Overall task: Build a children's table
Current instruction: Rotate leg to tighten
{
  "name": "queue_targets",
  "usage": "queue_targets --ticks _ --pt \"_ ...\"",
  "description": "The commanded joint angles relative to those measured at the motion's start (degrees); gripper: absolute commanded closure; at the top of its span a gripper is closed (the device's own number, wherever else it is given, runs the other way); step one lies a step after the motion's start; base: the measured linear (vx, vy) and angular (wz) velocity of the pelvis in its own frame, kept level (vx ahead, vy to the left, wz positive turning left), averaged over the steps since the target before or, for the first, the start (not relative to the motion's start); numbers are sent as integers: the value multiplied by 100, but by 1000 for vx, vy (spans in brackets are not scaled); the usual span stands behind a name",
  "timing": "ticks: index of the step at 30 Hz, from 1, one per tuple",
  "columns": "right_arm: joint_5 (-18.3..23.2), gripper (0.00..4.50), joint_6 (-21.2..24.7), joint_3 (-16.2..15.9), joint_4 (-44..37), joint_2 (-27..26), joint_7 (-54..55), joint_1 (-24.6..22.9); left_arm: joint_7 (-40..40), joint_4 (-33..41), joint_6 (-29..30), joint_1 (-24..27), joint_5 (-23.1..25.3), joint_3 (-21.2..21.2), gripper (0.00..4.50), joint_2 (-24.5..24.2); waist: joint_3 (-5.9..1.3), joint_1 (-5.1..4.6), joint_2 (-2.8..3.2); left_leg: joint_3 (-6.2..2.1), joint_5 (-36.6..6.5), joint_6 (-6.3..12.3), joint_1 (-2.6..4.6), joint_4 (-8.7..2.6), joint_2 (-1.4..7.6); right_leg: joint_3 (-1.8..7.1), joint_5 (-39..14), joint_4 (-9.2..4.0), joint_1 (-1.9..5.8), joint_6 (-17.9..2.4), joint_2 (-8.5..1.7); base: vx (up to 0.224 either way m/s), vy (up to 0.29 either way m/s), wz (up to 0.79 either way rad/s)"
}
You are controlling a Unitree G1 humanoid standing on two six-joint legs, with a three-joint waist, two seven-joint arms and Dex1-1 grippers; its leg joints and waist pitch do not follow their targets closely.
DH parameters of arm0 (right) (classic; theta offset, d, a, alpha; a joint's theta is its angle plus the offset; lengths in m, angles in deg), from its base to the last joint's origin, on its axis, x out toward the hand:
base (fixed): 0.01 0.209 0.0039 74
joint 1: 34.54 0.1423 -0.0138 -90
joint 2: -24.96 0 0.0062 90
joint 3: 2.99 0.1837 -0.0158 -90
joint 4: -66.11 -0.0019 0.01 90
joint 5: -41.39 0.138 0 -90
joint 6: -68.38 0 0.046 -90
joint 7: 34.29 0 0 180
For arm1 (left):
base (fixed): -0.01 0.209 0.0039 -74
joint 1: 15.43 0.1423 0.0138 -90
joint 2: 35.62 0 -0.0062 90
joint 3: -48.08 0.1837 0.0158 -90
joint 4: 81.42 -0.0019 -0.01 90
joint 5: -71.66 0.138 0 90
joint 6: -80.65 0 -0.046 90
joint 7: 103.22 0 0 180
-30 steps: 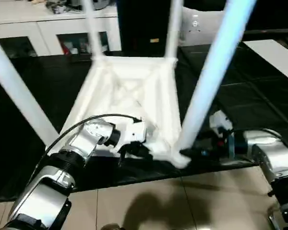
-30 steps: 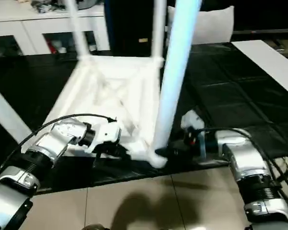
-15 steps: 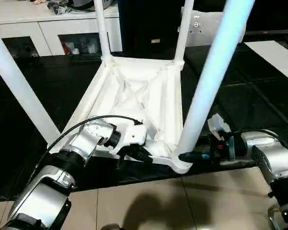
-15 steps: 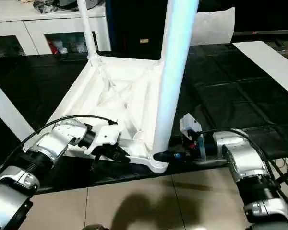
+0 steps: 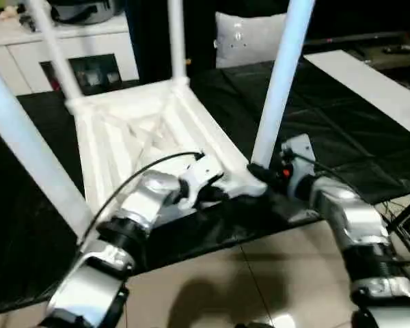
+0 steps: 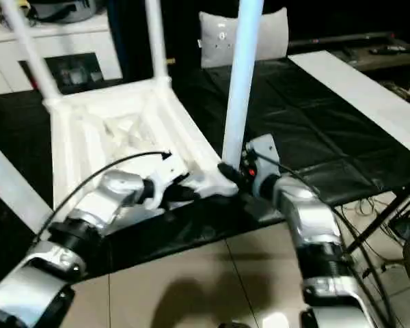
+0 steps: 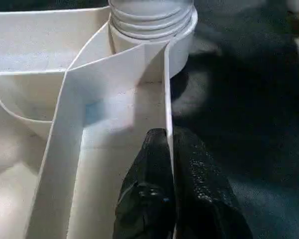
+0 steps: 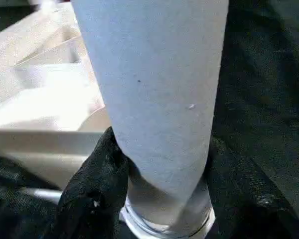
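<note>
The children's table (image 5: 133, 130) lies upside down on a black mat (image 5: 342, 137) on a raised work table, its ribbed underside facing up, its near edge just beyond the tan floor tiles (image 5: 260, 280). Four legs stand up from the corner sockets: two at the far corners (image 5: 174, 41) and two at the near corners, one at the robot's left (image 5: 27, 150) and one at the robot's right (image 5: 280, 75). The left gripper (image 7: 170, 164) has its fingers pressed together on the thin outer rim wall of the tabletop, near the right-hand near socket. The right gripper (image 8: 159, 164) has its fingers (image 8: 97, 184) closed around the base of the near right leg, just above the threaded collar where it enters the socket. Judgement on progress: all four legs appear to be in place, so assembly looks close to complete; whether this last leg is fully seated cannot be confirmed, since a few ridges of the collar remain visible. Remaining work, as far as can be told, is final tightening of that leg and turning the table upright. Behind the mat stand a white cabinet (image 5: 14, 55) with dark glass doors and a pale cushion (image 5: 249, 37).
</note>
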Motion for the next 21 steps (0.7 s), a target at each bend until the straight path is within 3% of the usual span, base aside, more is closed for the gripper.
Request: queue_targets --ticks 1,3,7,10,13,15,16,21 --pt "61 181 -166 -32 53 -110 -14 15 63 204 -277 -85 -16 200 450 227 -378 49 -54 -125 -923 528 -35 -343 154 246 -2501 -579 333 -470 -416 0 0 0" --pt "135 150 -257 -19 -103 -52 -229 -77 86 224 -296 -82 12 184 450 143 -398 91 -48 -119 -762 635 -40 -341 178 282 -2063 -514 340 -634 -422 0 0 0" --pt "327 129 -336 11 -401 177 -670 -280 343 271 -608 -46 -10 196 450 -77 -416 189 -57 -117 -499 760 -72 -338 203 309 -1531 -430 372 -806 -431 0 0 0" --pt "418 99 -407 7 -468 507 -1122 -377 847 300 -970 33 -61 304 450 -313 -412 250 -51 -113 -497 833 -67 -341 224 316 -1542 -429 364 -816 -451 0 0 0" --pt "473 63 -516 -65 -511 788 -1627 -424 1182 251 -1162 63 -49 403 450 -492 -393 293 -49 -107 -615 760 -48 -349 243 317 -1724 -436 347 -795 -450 0 0 0" --pt "511 55 -703 -297 -610 1226 -2538 -533 1696 172 -1574 95 -85 523 450 -709 -389 344 -46 -99 -672 722 -36 -351 258 328 -1795 -445 338 -759 -457 0 0 0" --pt "511 40 -741 -346 -611 1333 -2743 -545 1834 142 -1704 90 -49 588 450 -792 -384 403 -32 -99 -744 732 -11 -353 279 335 -1744 -439 321 -758 -454 0 0 0" --pt "410 19 -1083 -574 -453 1707 -3399 -499 2498 41 -2144 77 -55 781 450 -1024 -401 503 -54 -94 -685 682 -17 -353 279 345 -1564 -388 329 -856 -471 0 0 0"
